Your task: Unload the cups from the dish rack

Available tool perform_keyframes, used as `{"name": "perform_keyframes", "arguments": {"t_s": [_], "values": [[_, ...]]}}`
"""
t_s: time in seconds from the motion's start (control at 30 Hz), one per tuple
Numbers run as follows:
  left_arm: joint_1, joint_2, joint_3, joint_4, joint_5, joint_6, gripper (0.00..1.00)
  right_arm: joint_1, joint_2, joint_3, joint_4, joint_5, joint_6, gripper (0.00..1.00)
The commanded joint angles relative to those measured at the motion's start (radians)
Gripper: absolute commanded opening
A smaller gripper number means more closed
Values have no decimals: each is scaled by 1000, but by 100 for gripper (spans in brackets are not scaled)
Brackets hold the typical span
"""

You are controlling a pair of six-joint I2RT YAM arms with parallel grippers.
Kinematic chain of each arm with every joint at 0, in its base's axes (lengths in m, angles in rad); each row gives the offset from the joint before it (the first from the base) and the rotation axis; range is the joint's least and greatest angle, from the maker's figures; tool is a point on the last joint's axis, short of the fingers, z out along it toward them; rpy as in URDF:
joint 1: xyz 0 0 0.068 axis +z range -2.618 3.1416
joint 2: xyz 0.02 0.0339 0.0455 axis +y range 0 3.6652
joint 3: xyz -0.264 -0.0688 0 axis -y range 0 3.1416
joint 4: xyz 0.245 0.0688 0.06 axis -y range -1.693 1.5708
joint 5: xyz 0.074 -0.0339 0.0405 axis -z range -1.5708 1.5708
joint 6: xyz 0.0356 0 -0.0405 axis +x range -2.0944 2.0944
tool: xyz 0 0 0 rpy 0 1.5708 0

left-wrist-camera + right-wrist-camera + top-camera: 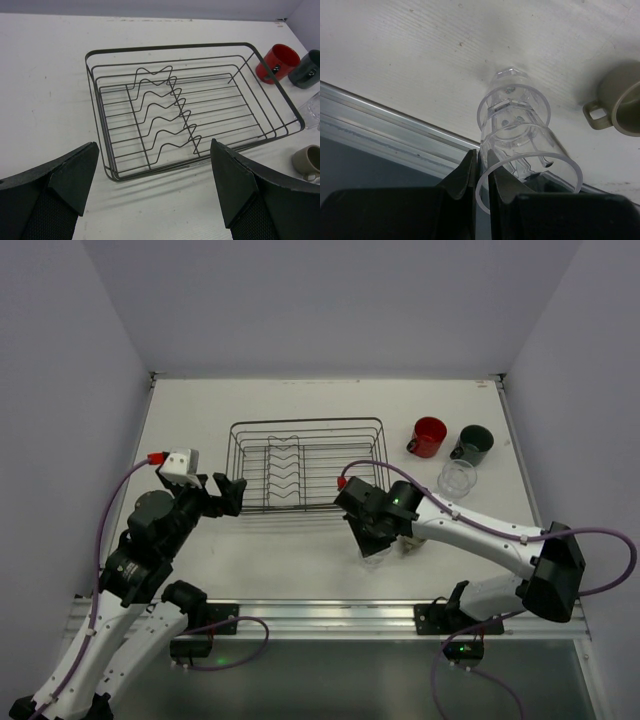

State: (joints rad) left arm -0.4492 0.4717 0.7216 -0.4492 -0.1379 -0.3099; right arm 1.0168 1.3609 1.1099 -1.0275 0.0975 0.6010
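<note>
Right gripper (481, 162): jaws almost closed, pinching the thin wall of a clear glass (520, 135) at its rim, low over the white table (280, 570) close to its near edge and beside the olive-tan cup (620, 100). The black wire dish rack (170, 47) sits farther back with no cups visible in it. Left gripper (228, 495): spread wide and holding nothing at the rack's left end. Risk: the glass is smooth, hard and faceted, so this one-wall pinch could slip, or a careless release could topple it into the cup or toward the metal edge rail (380, 125).
</note>
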Motion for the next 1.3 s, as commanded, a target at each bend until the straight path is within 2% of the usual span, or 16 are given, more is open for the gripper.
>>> {"name": "perform_keyframes", "arguments": {"t_s": [0.0,0.3,0.4,0.57,0.7,0.93,1.07,1.1,1.2,1.23,1.27], "values": [[3,-7,-13,40,17,29,100,8,15,44,15,31,-13,0],[4,-10,-14,40,20,29,100,16,69,21,37,74,-9,0],[6,-12,-16,41,21,28,100,17,76,13,44,74,-7,6],[7,-16,-16,41,21,28,100,19,81,14,52,73,-9,22],[7,-18,-16,41,18,26,100,22,73,22,53,73,-9,31],[9,-21,-14,40,-2,26,100,31,20,47,43,71,-4,36],[9,-21,-10,40,-19,29,100,45,-90,82,58,85,-4,42],[9,-19,-10,44,-17,28,100,49,-158,91,72,87,-18,46],[9,-5,10,47,9,23,100,55,-281,82,164,76,-73,70],[9,2,42,44,33,19,100,55,-372,71,188,82,-82,77],[9,16,64,40,49,8,100,55,-422,65,234,105,-90,97]]}}
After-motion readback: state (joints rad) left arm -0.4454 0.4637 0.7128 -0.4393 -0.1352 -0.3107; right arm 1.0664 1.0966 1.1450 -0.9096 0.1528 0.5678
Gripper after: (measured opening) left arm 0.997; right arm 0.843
